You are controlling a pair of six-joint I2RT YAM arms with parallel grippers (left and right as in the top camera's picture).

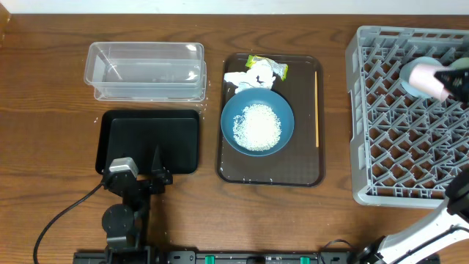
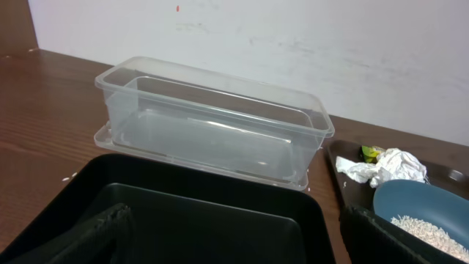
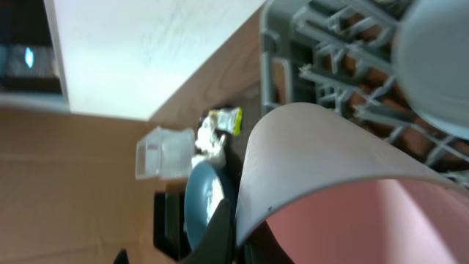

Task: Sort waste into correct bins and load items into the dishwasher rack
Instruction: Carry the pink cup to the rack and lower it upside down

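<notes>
deep-blue dish [image 1: 231,110]: held rice [image 1: 256,126] | rack [image 1: 381,161]: held light-blue bowl [image 3: 432,66] | right gripper [image 1: 441,79]: clamped on pink cup [image 1: 423,75] over rack | left gripper [image 2: 234,238]: wide open, empty

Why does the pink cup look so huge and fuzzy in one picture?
Right wrist view: the pink cup is right against the lens, so it looks giant and blurry, and the grey rack behind it is soft too. Left wrist view: the clear tub is sharp, with little shiny glints. Overhead view: even light, the still things sharp, and the cup looks small.
</notes>
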